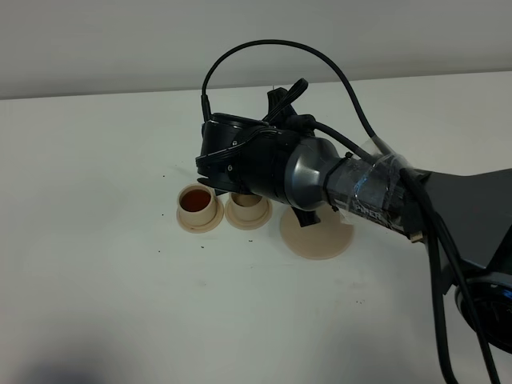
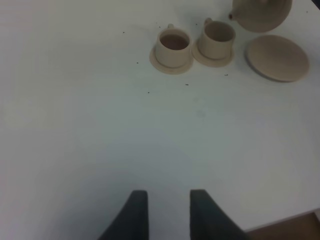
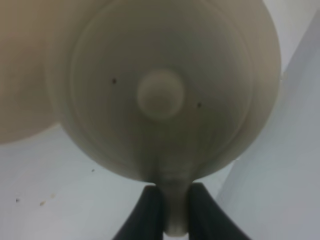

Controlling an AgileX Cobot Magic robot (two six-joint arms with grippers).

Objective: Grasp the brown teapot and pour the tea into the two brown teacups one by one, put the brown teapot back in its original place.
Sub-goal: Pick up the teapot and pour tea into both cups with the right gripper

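Your right hand (image 3: 175,195) is clamped on the loop handle of the squat, rounded beige-tan ceramic teapot (image 3: 160,95). The pot hangs in the air off the tabletop, its knobbed lid facing the wrist camera.

What matters for the next move is the pot's handle-to-spout axis, which runs away from that hand toward the two small beige-tan cylindrical teacups. In the left wrist view the short spout (image 2: 232,16) sits close by the rim of the near teacup (image 2: 218,34), whose inside looks pale and empty. Whether the spout is directly over it I cannot tell. The far teacup (image 2: 173,42) already holds reddish-brown tea (image 1: 194,201).

I judge the next pour belongs to the empty cup, and it calls for a tip along that axis rather than a sideways shift. The cups' small saucers nearly touch, so the spill margin is thin.

The wide, flat beige-tan saucer plate (image 2: 277,57) lies just beside the empty cup with nothing on it, ready for the return. Your left hand (image 2: 168,195) is open, holding nothing, well apart from the cups over the plain white tabletop (image 2: 75,125).
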